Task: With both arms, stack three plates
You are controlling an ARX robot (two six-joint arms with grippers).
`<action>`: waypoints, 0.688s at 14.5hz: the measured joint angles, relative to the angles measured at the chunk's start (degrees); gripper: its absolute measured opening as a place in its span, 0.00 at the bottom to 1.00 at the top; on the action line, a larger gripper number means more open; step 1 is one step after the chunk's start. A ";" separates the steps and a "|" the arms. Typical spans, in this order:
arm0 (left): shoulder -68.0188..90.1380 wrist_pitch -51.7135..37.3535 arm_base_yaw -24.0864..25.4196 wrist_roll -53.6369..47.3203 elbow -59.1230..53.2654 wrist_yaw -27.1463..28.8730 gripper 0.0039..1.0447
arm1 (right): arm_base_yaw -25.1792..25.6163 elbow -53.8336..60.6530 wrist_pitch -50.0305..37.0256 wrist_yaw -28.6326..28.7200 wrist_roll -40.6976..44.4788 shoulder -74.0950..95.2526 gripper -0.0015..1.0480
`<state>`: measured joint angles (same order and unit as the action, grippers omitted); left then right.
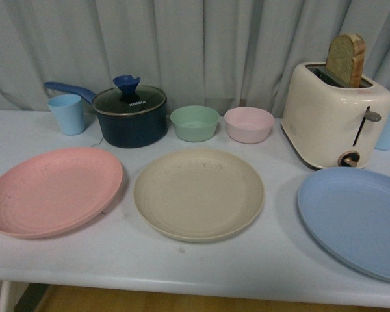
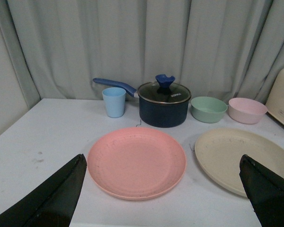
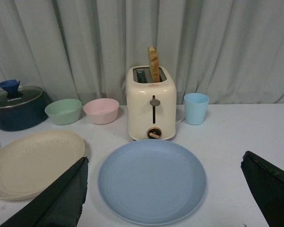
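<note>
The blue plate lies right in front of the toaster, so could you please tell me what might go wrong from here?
1. Lifting the blue plate could knock its far rim against the toaster, whose bread slice sticks out.
2. It lies flat, so the open right gripper might push it along rather than grip its thin rim.

Pink plate [image 1: 52,190], beige plate [image 1: 199,194] and blue plate [image 1: 356,220] lie apart along the table's [image 1: 182,260] front edge.
</note>
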<state>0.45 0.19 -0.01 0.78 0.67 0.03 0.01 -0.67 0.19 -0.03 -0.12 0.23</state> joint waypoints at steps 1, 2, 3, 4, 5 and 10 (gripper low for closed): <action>3.48 9.88 -2.62 2.43 3.37 5.86 0.94 | 0.00 0.00 0.04 0.00 -0.02 0.00 0.94; 21.35 23.54 -9.55 10.45 16.66 20.26 0.94 | 0.00 0.00 0.04 0.00 0.02 0.00 0.94; 23.58 20.15 -8.57 10.40 18.99 19.47 0.94 | 0.00 0.00 0.00 0.00 0.02 0.02 0.94; 26.47 16.70 -7.21 9.62 21.16 18.01 0.94 | 0.00 0.00 0.00 0.00 0.02 0.02 0.94; 32.11 11.28 -4.55 8.15 23.30 15.76 0.94 | 0.00 0.00 0.02 0.00 0.02 0.02 0.94; 67.76 -7.04 0.17 4.39 40.57 5.66 0.94 | 0.00 0.00 0.00 0.00 0.02 0.00 0.94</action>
<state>68.20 -6.85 0.16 5.17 41.23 5.69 0.01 -0.67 0.19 -0.03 -0.10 0.23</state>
